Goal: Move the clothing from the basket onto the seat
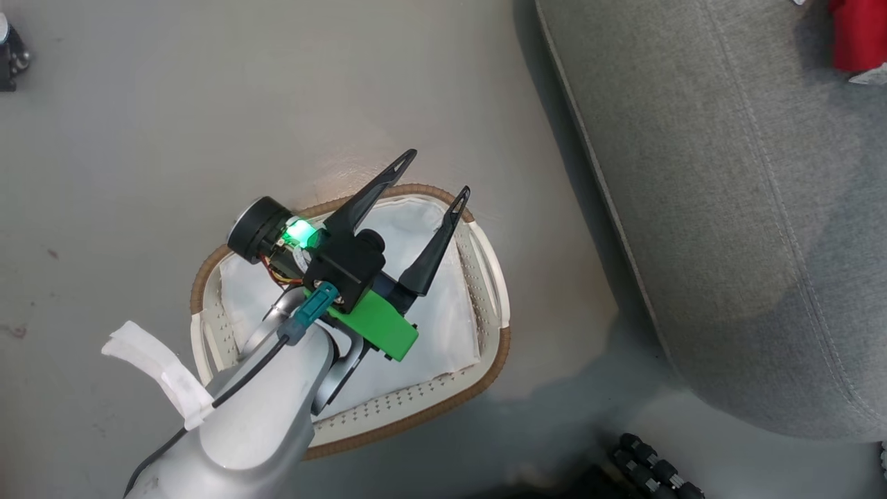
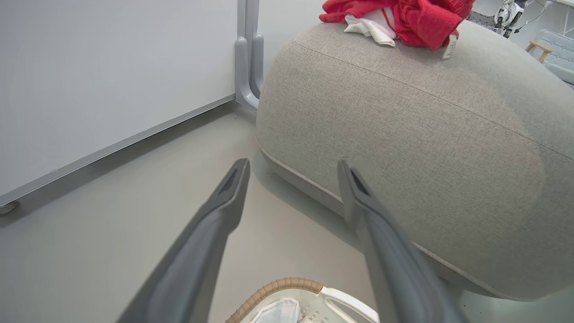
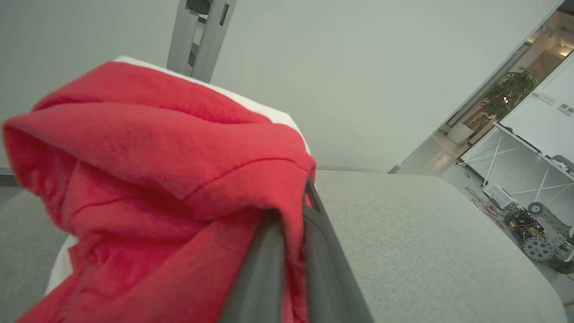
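The basket (image 1: 485, 270) stands on the floor left of the seat (image 1: 727, 208), and inside it I see just its white liner (image 1: 443, 326). My left gripper (image 1: 436, 174) hovers over the basket, open with nothing between its fingers; in the left wrist view the left gripper (image 2: 293, 163) points at the seat's side (image 2: 426, 134), with the basket rim (image 2: 287, 285) below. Red clothing (image 2: 417, 18) lies bunched on top of the seat, also at the corner (image 1: 859, 34). My right gripper (image 3: 293, 211) is shut on red clothing (image 3: 157, 170) above the seat (image 3: 403, 233).
A white wall panel and a grey post (image 2: 249, 54) stand behind the seat. Dark ribbed parts (image 1: 651, 471) sit on the floor below the seat's near corner, and a black object (image 1: 10, 55) at far left. A wheeled machine and cables (image 3: 533, 229) lie beyond the seat.
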Available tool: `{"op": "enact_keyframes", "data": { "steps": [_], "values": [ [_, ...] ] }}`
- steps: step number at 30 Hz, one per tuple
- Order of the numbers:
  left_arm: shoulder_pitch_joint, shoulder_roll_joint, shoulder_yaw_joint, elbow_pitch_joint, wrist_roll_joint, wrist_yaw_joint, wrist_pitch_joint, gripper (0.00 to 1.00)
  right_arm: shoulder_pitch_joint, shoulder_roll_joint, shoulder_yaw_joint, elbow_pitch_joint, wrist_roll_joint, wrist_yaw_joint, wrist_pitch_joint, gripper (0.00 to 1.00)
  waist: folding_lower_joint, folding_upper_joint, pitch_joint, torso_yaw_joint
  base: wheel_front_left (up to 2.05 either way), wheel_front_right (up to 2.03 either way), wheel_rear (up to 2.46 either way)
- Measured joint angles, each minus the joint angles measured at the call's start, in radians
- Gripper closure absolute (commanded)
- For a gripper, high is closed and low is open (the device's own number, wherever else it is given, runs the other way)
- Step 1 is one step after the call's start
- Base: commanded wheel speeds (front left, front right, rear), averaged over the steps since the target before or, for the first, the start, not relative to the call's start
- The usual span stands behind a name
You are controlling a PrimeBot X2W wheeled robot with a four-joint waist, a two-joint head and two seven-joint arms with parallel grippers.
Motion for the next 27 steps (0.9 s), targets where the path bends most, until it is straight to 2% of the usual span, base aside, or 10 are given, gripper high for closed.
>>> {"op": "enact_keyframes", "data": {
  "steps": [2, 4, 5, 6, 7, 8, 9, 22, 27],
  "values": [
    [0.000, 0.000, 0.002, 0.002, 0.000, 0.000, 0.000, 0.00, 0.026, 0.016, -0.011, 0.002, -0.007, 0.000, 0.000, 1.00, 0.0000, 0.0000, 0.008, 0.010, 0.00, 0.00, 0.00],
    [0.003, 0.000, 0.004, 0.005, 0.000, 0.000, 0.000, 0.00, 0.053, 0.039, -0.013, 0.002, -0.009, 0.000, 0.000, 0.65, 0.0000, 0.0000, 0.007, 0.014, 0.00, 0.00, 0.00],
    [0.006, 0.000, 0.005, 0.007, -0.001, 0.000, 0.000, 0.00, 0.066, 0.049, -0.014, -0.002, -0.011, 0.000, 0.000, 0.57, 0.0000, 0.0000, 0.004, 0.014, 0.00, 0.00, 0.00],
    [0.008, -0.002, 0.005, 0.007, -0.002, 0.000, 0.000, 0.00, 0.077, 0.053, -0.016, -0.004, -0.012, 0.000, 0.000, 0.53, -0.0001, 0.0000, 0.000, 0.014, 0.00, 0.00, 0.00],
    [0.012, -0.002, 0.005, 0.008, -0.003, 0.000, 0.000, 0.00, 0.086, 0.056, -0.016, -0.009, -0.014, 0.000, 0.000, 0.12, 0.0000, 0.0000, -0.005, 0.012, 0.00, 0.00, 0.00],
    [0.014, -0.003, 0.005, 0.008, -0.004, 0.000, 0.000, 0.00, 0.093, 0.060, -0.016, -0.015, -0.017, 0.000, 0.000, 0.04, -0.0001, 0.0000, -0.010, 0.011, 0.00, 0.00, 0.00],
    [0.017, -0.004, 0.006, 0.008, -0.008, 0.000, 0.000, 0.00, 0.103, 0.067, -0.014, -0.023, -0.019, 0.000, 0.000, 0.00, -0.0001, 0.0000, -0.018, 0.008, 0.00, 0.00, 0.00],
    [0.116, -0.049, 0.054, 0.008, -0.062, 0.000, 0.000, 0.00, 0.276, 0.117, 0.055, -0.140, -0.042, 0.000, 0.000, 0.00, -0.0002, 0.0000, -0.183, 0.000, 0.00, 0.00, 0.00],
    [0.162, -0.074, 0.124, 0.003, -0.077, 0.000, 0.000, 0.00, 0.297, 0.119, 0.108, -0.156, -0.041, 0.000, 0.000, 0.00, -0.0003, 0.0000, -0.280, 0.009, 0.00, 0.00, 0.00]
  ]
}}
